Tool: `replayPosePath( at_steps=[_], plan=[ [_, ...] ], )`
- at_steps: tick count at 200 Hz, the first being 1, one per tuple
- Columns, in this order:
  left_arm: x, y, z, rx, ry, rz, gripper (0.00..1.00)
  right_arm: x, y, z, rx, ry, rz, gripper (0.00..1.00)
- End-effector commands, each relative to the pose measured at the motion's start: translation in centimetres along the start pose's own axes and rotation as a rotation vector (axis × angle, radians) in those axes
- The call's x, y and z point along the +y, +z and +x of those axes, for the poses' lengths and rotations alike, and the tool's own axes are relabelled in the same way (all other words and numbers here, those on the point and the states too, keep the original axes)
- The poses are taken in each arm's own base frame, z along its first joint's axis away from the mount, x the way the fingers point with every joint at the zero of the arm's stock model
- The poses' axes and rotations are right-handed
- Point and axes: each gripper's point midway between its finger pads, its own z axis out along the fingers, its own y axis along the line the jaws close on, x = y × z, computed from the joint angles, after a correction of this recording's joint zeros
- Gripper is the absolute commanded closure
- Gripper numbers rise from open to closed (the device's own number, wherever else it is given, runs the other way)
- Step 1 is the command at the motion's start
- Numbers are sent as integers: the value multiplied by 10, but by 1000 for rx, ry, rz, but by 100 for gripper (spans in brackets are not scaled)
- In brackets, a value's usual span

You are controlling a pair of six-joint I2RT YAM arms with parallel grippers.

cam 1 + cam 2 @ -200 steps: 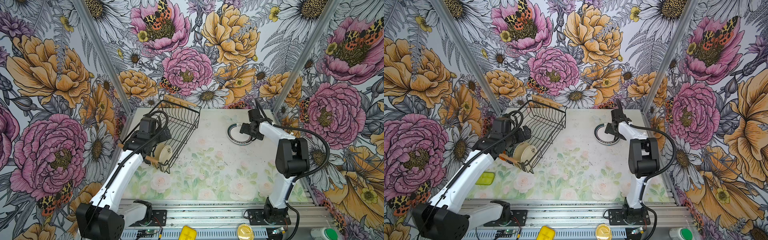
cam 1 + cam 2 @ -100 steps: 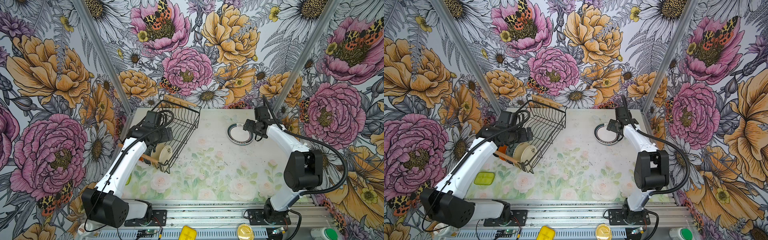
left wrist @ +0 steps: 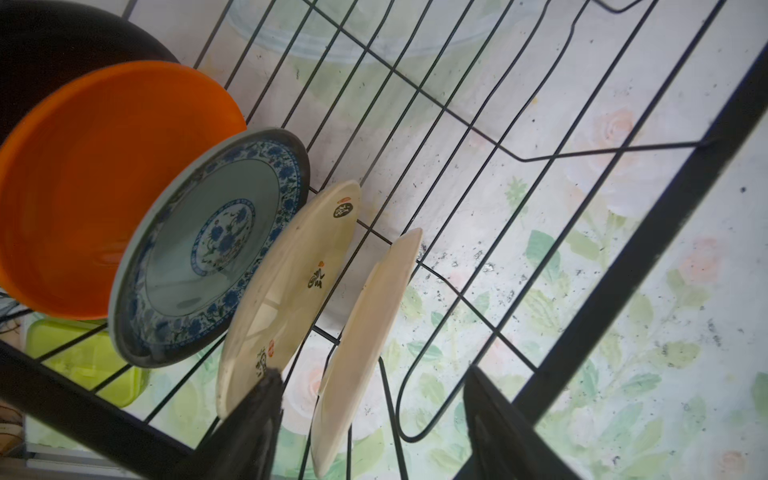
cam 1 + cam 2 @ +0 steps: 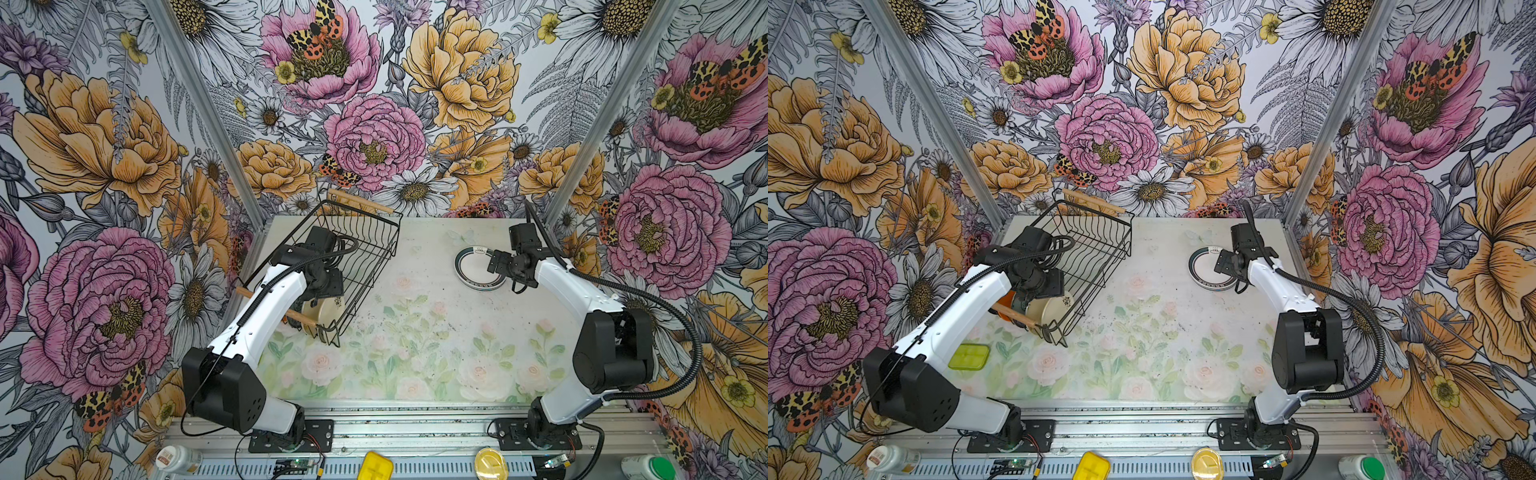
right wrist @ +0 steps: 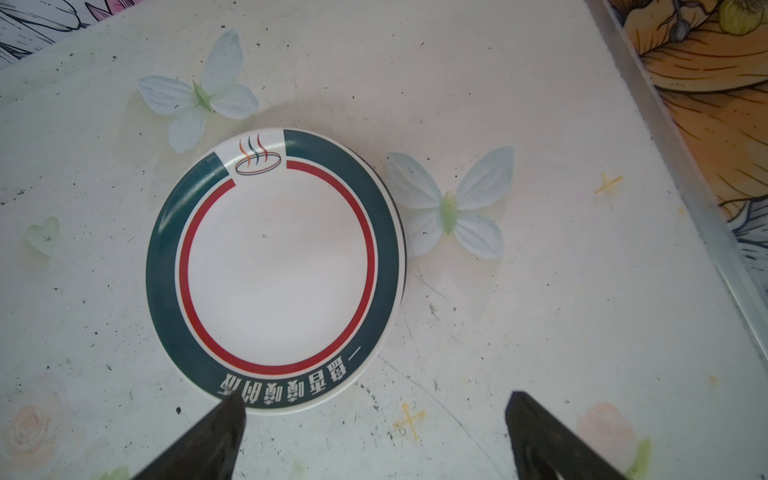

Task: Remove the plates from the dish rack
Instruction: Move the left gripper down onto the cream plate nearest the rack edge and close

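Wrist footage from the left arm showed what both top views mostly hid. Inside the dish rack (image 3: 623,282), at the table's left rear, a black plate (image 3: 62,45), orange plate (image 3: 95,178), blue-patterned plate (image 3: 208,249) and two cream plates (image 3: 291,282) stood on edge. The left gripper (image 3: 372,372) was part open, fingers either side of the nearest cream rim, not clamped. The right gripper (image 5: 374,398) gaped empty beside a teal-rimmed plate (image 5: 274,270), flat on the table (image 4: 415,353). A green box (image 4: 968,356) showed in a top view and the left wrist view. Flowered walls (image 4: 374,124) enclosed the pale floral top.
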Motion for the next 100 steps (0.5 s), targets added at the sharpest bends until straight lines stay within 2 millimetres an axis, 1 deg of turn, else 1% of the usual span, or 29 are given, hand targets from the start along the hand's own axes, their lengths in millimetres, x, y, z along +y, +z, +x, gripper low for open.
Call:
replayPosePath(
  at_steps=[1,21,47,83,100],
  plan=[
    [0,6,6,28,42,-15,43,0,-12,-2,-29,-3,-12,1],
    [1,11,9,58,69,-19,47,-2,-13,0,-32,-2,-8,1],
    [-1,16,13,105,118,-18,48,-5,-14,2,-35,0,-5,1],
    [8,22,16,156,163,-62,50,-8,-13,2,-35,5,-2,1],
    [11,26,16,173,161,-65,53,-10,-13,2,-38,9,-1,1]
  ],
)
